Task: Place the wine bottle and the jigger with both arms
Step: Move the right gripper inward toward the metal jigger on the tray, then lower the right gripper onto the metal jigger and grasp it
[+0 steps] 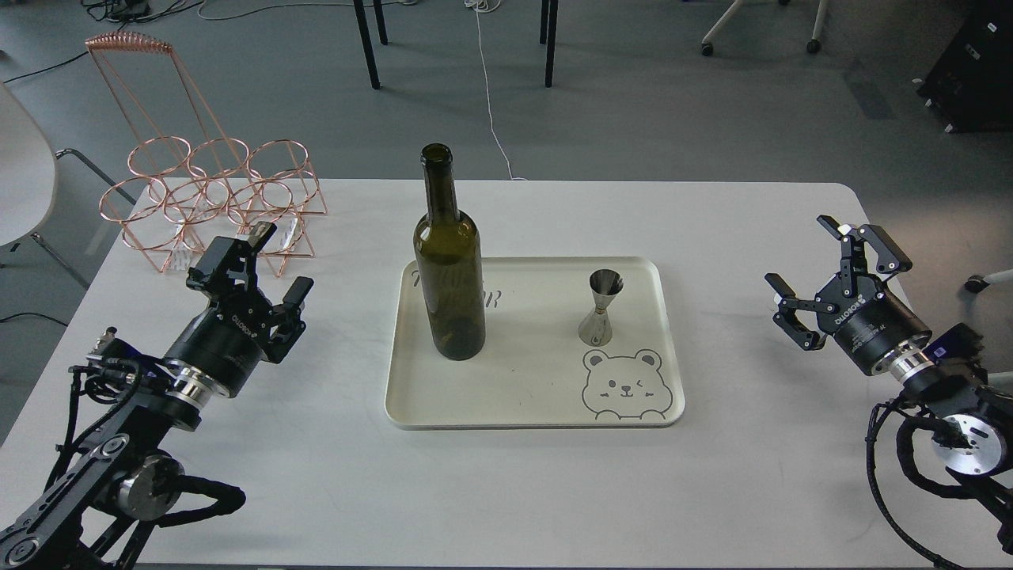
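Note:
The dark olive-green wine bottle (449, 269) stands upright on the left part of a cream tray (535, 396). On the tray's right part stands the small steel jigger (600, 309), just above a printed bear. My left gripper (273, 261) hovers over the table well left of the tray, open and empty. Far right of the tray, my right gripper (823, 273) is also open, its fingers spread wide with nothing between them.
A copper wire bottle rack (210, 198) stands at the table's back left, just behind the left gripper. The white table (506, 491) has rounded corners. Chair and table legs stand on the grey floor beyond.

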Tool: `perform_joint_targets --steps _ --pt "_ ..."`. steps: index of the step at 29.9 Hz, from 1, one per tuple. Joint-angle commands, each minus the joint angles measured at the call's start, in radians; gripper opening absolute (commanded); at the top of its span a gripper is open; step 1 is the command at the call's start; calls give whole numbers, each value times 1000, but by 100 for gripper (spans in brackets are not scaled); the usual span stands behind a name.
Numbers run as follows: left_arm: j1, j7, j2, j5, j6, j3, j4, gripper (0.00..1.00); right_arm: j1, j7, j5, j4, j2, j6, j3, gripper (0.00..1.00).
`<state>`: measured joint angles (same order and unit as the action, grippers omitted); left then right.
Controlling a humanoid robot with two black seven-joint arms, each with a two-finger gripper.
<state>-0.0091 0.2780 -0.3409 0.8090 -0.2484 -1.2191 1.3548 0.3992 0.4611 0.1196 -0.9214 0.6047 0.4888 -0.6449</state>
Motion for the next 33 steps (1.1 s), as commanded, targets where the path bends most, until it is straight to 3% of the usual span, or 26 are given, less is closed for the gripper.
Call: perform_joint_targets --steps 1,6,10,15,19,25,30,33 --pt "8 3 -1 -1 0 -2 3 98 -5 1 6 0 0 0 -1 99" --pt "8 4 -9 -10 -2 -7 0 98 -2 27 131 -7 7 0 -2 99" --pt "6 42 -21 -36 -2 -10 0 98 9 28 387 -63 50 0 -35 99" --pt "4 70 -36 -34 -8 -8 7 98 7 28 801 -250 154 0 -70 99" --pt "3 98 -36 -34 -8 -8 7 98 -6 28 1193 -349 194 -234 -47 99" --pt "3 99 -35 -34 -8 -8 18 98 -5 28 1579 -323 172 -623 43 99" --pt "3 99 -35 -34 -8 -7 29 98 24 28 1814 -159 0 -924 96 99" --pt "3 99 -36 -34 -8 -8 38 98 41 28 1914 -64 -88 -978 103 99"
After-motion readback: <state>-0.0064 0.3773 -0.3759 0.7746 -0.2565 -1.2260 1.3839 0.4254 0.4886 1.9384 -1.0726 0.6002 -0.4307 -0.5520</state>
